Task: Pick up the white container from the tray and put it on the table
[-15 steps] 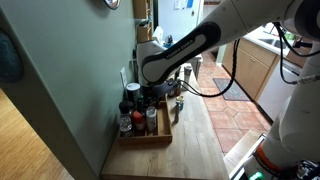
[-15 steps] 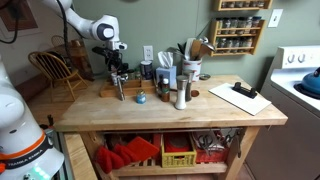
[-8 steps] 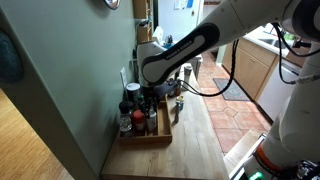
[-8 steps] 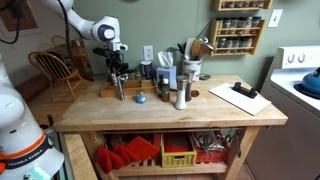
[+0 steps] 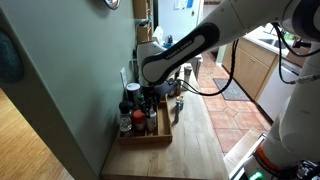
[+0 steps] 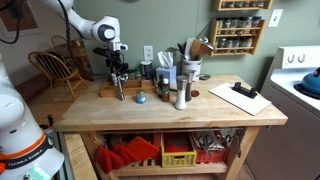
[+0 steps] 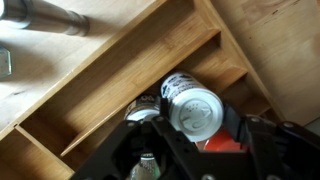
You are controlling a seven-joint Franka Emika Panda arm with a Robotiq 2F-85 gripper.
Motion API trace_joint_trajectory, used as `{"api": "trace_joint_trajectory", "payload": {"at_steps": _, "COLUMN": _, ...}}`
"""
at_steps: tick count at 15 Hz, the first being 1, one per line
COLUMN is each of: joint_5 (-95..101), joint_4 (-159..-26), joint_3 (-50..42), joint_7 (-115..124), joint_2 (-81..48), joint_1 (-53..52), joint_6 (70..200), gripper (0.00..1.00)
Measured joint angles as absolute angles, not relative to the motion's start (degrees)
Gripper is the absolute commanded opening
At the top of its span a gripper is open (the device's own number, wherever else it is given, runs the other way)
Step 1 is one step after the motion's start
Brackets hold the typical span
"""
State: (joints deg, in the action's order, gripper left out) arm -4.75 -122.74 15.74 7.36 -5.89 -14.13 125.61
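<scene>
**The gripper has closed: hand poised over the tray, jar now gripped**

We find little change across the last second beyond the gripper closing. In both exterior views the arm, the jars and the tray [image 7: 120, 75] sit almost exactly where they did, but the task has advanced. We judge this the grasp itself.

The tray lies at the corner of the table [image 6: 200, 115] nearest the arm, along the wall-side edge. The white container [image 7: 195, 108] is inside it, in a narrow compartment between two wooden dividers. It stands upright with its pale lid facing the wrist camera. A pale-lidded jar [image 7: 145, 112] stands just beside it in the same compartment.

The gripper [image 6: 117, 72] hangs over the tray. In the wrist view its dark fingers [image 7: 125, 150] are partly closed, one on each side of the container's lid. They hold the container. The fingers are blurred, so we cannot tell whether either one touches the container's neighbour.

The lift and the placing on bare table are both still to do. The neighbouring jar leaves little room for the finger on that side.
</scene>
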Motion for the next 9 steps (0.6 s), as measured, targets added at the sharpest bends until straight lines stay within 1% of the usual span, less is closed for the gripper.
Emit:
{"api": "trace_joint_trajectory", "payload": {"at_steps": 4, "joint_5": -5.28, "joint_4": -121.16, "joint_3": 15.47, "joint_7": 7.50, "joint_2": -3.76, "joint_1": -14.00, "joint_6": 120.19, "gripper": 0.31}}
{"api": "trace_joint_trajectory", "payload": {"at_steps": 9, "joint_5": -5.87, "joint_4": -116.07, "joint_3": 13.93, "joint_7": 9.31, "joint_2": 2.66, "joint_1": -13.27, "joint_6": 107.49, "gripper": 0.31}}
